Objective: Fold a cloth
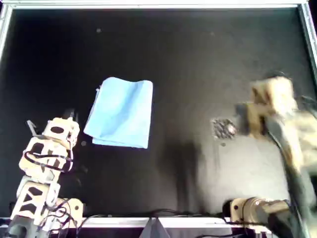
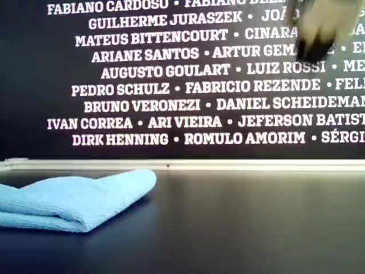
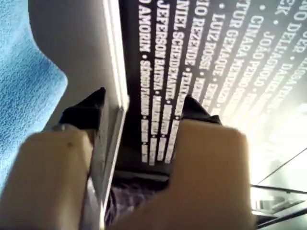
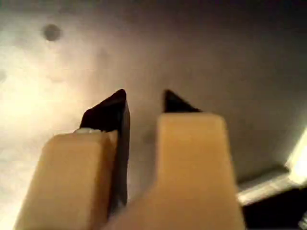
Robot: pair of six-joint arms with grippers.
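The light blue cloth [image 1: 121,113] lies folded over on the dark table, left of centre in the overhead view, with layered edges on its near side. It also shows low at the exterior view's left [image 2: 74,200] and beside the fingers in the first wrist view [image 3: 24,110]. My first gripper [image 1: 69,115] sits just left of the cloth in the overhead view; its jaws [image 3: 144,98] are open and empty. My second gripper [image 1: 257,111] is blurred, raised at the overhead view's right, far from the cloth. It is open a little and empty [image 4: 144,96].
A metal frame [image 1: 307,49] rims the black table. A wall of white names [image 2: 188,85] stands behind the far edge. A pale scuffed patch [image 1: 224,128] marks the table near my second gripper. The blurred raised arm [image 2: 313,34] shows high at the exterior view's right.
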